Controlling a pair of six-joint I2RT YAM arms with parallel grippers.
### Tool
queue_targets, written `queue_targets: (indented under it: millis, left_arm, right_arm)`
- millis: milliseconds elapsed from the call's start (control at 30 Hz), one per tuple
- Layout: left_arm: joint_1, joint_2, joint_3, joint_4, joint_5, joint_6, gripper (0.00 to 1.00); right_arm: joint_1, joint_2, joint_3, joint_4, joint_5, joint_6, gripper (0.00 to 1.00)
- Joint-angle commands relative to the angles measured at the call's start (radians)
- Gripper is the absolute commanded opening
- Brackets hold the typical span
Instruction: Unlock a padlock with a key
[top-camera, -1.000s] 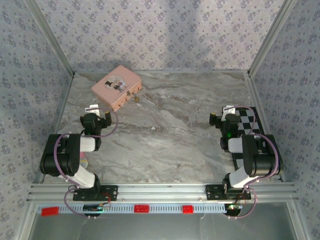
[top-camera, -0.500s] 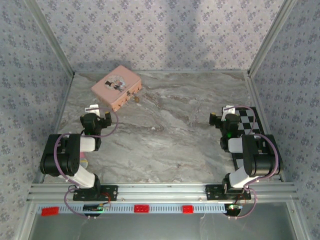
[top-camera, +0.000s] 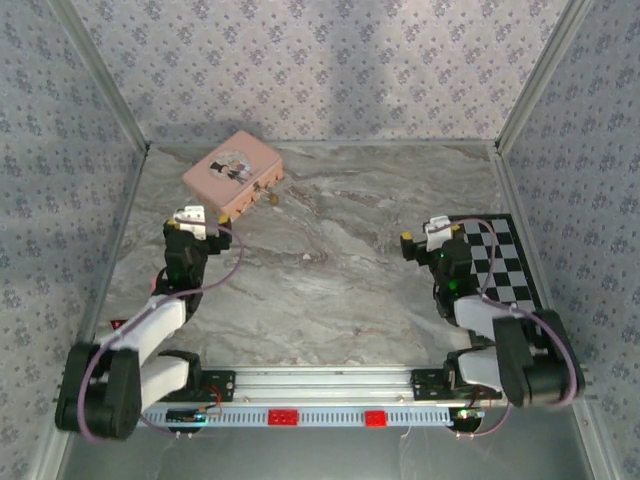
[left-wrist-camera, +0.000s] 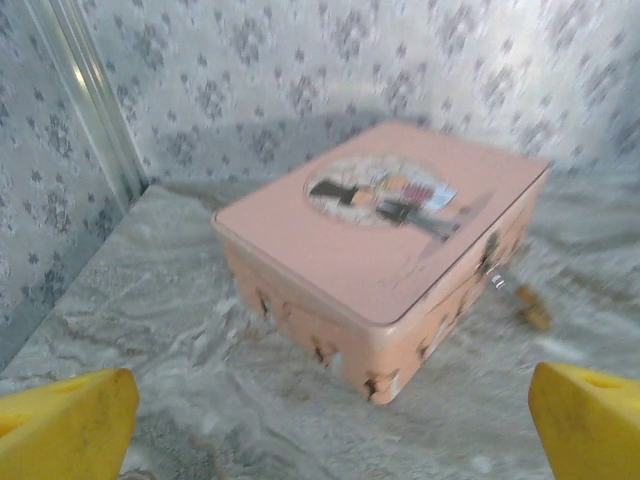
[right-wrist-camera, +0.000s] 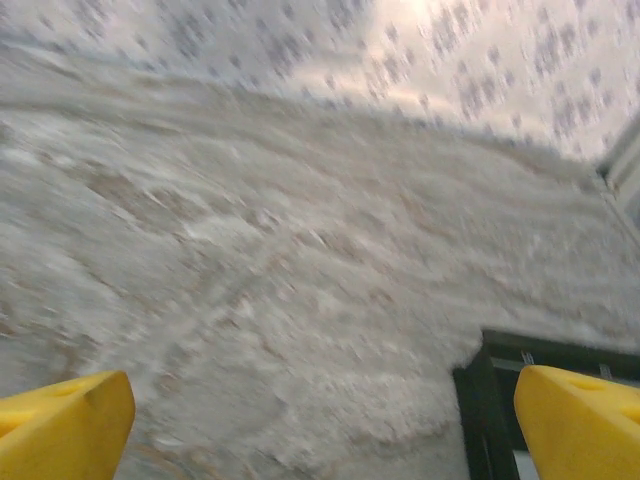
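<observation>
The tiny brass padlock (top-camera: 271, 197) lies on the marble table against the near right side of the pink picture-lidded box (top-camera: 234, 172). In the left wrist view the padlock (left-wrist-camera: 531, 314) is a small blurred brass shape beside the box (left-wrist-camera: 385, 240). My left gripper (top-camera: 192, 218) sits just short of the box's near corner, open and holding nothing. Its yellow fingertips (left-wrist-camera: 66, 426) stand wide apart around my left gripper (left-wrist-camera: 325, 440). My right gripper (top-camera: 421, 236) is open over bare table, right of centre, with nothing in my right gripper (right-wrist-camera: 320, 440). I cannot make out a key.
A black-and-white checkered mat (top-camera: 500, 262) lies at the table's right side; its dark edge (right-wrist-camera: 485, 405) shows in the right wrist view. Patterned walls and metal corner posts (top-camera: 110, 85) close in the table on three sides.
Both arms have raised their grippers. The left gripper moved toward the pink box; the right gripper moved up and left, beside the checkered mat. Box and padlock stayed put.
</observation>
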Motion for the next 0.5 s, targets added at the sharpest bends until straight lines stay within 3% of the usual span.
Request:
queue_targets:
  millis: [0, 200, 333, 467]
  left_arm:
    - [-0.006, -0.127, 0.034, -0.210, -0.027, -0.116, 1.00]
    - [-0.008, -0.220, 0.165, -0.521, -0.009, -0.389, 1.00]
    - [-0.002, -0.222, 0.270, -0.787, -0.037, -0.565, 1.00]
    - [0.051, -0.228, 0.350, -1.010, -0.013, -0.637, 1.00]
  right_arm:
    - [0.033, -0.187, 0.030, -0.193, -0.026, 0.009, 0.99]
    - [0.055, -0.425, 0.189, -0.514, -0.078, 0.214, 0.99]
    - [0.054, -0.458, 0.309, -0.732, -0.003, 0.387, 0.99]
    - [0.013, -0.459, 0.430, -1.067, 0.047, 0.695, 0.99]
